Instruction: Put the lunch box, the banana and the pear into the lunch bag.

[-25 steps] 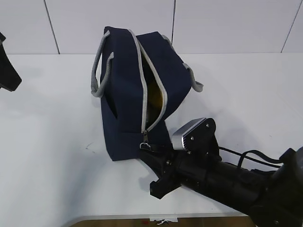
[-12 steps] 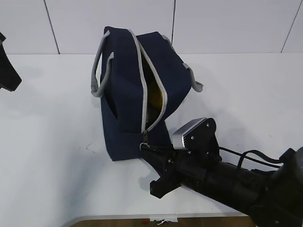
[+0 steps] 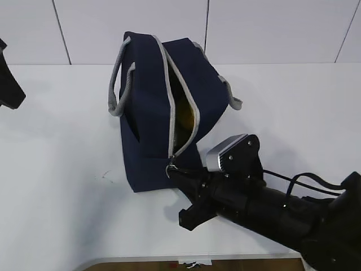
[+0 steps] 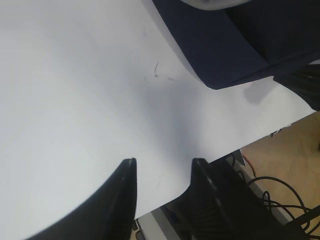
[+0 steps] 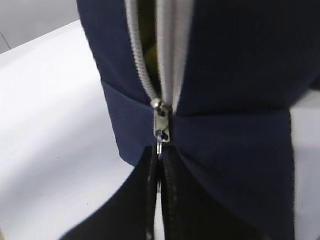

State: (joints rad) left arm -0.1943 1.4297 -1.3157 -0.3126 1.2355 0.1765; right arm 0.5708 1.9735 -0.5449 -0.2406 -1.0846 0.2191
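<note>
The navy lunch bag (image 3: 146, 124) stands on the white table, its grey zipper open along the top. Something yellow (image 3: 190, 116) shows inside the gap; I cannot tell whether it is the banana or the pear. The lunch box is hidden. My right gripper (image 3: 172, 171) is at the bag's near end, shut on the metal zipper pull (image 5: 161, 136), which sits pinched between the black fingertips (image 5: 150, 165). In the left wrist view, my left gripper (image 4: 162, 162) hangs open over bare table, with a corner of the lunch bag (image 4: 225, 55) far from it.
The table's front edge (image 3: 169, 257) runs just below the right arm. Cables and the frame (image 4: 270, 195) lie beyond that edge. Grey handles (image 3: 115, 90) hang off the bag's sides. A white wall stands behind.
The right gripper's jaws have come together on the zipper pull, and the right arm has risen slightly. The bag and the left gripper have not moved.
</note>
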